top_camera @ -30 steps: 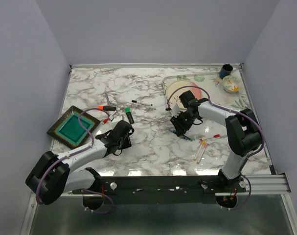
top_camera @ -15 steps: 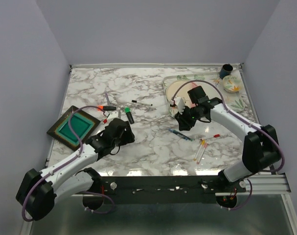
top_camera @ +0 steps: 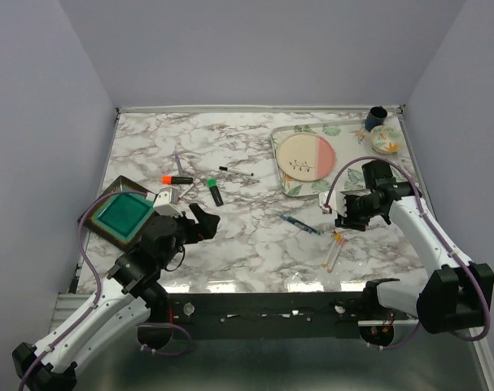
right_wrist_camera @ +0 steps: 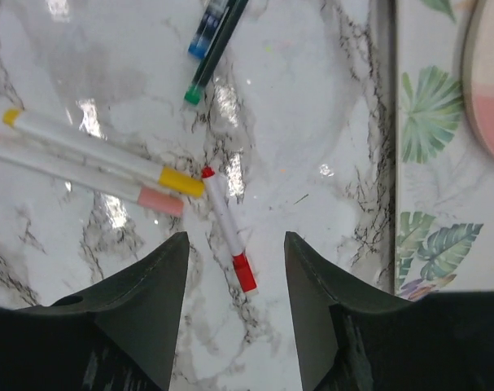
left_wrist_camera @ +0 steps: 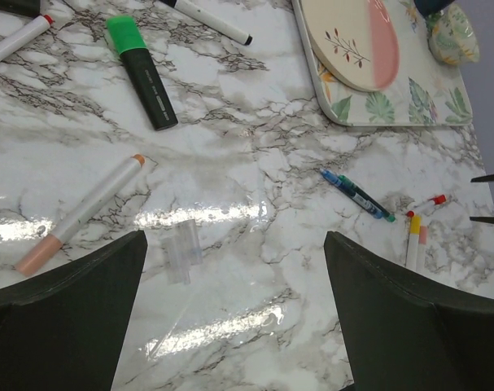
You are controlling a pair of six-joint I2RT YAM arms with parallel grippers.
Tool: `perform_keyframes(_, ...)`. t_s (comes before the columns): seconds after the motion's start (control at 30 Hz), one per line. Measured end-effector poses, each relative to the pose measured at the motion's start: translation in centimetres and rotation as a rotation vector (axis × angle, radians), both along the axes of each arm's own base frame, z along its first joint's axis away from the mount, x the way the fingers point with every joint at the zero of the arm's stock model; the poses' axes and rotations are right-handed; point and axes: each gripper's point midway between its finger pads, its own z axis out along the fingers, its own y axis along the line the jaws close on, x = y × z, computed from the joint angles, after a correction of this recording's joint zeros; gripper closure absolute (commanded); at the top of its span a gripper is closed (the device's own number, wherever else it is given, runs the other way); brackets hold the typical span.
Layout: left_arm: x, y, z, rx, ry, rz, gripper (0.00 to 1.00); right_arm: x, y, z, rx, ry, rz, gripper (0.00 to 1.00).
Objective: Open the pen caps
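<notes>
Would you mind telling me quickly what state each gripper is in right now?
Left gripper: open, holding nothing.
Right gripper: open, holding nothing; a white pen lies beneath it.

Bright, sharp views; glare streaks the tabletop (left_wrist_camera: 255, 147).

Plain lavender walls (top_camera: 255, 49) close in the white, grey-veined marble table (top_camera: 247, 147) on its left, far and right sides. Bright glare streaks the tabletop near its near edge, beside a black rail (top_camera: 271, 308).
</notes>
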Motion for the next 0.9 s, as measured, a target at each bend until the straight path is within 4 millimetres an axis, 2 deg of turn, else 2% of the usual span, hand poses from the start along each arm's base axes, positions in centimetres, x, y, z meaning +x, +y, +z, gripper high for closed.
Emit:
perform_keyframes(0.1, -0.1, 0.1, 0.0, -0.003, -0.004, 0.0, 0.01, 0.3, -1.3, -2.1, -0.095, 0.036, 0.07, 0.43)
perform_keyframes(0.3, -0.1, 0.1, -0.1, -0.003, -0.003, 0.0, 0.01, 0.3, -2.5, -5.8, -0.187, 0.153, 0.129, 0.46)
perform_keyframes(0.7, -0.1, 0.1, -0.1, -0.002, -0.002, 0.0, 0.01, 1.1, -3.7, -8.8, -0.259, 0.199, 0.136, 0.53)
perform_keyframes(0.77, -0.1, 0.1, -0.1, -0.001, -0.002, 0.0, 0.01, 1.2, -3.7, -9.1, -0.263, 0.21, 0.126, 0.59)
perform_keyframes(0.8, -0.1, 0.1, -0.1, -0.002, -0.002, 0.0, 0.01, 1.3, -3.8, -9.1, -0.264, 0.208, 0.121, 0.65)
perform_keyframes(0.83, -0.1, 0.1, -0.1, -0.002, -0.002, 0.0, 0.01, 1.3, -3.8, -9.2, -0.265, 0.212, 0.115, 0.75)
perform_keyframes(0.9, -0.1, 0.1, -0.1, -0.002, -0.001, 0.0, 0.01, 1.2, -3.9, -9.2, -0.268, 0.216, 0.107, 0.85)
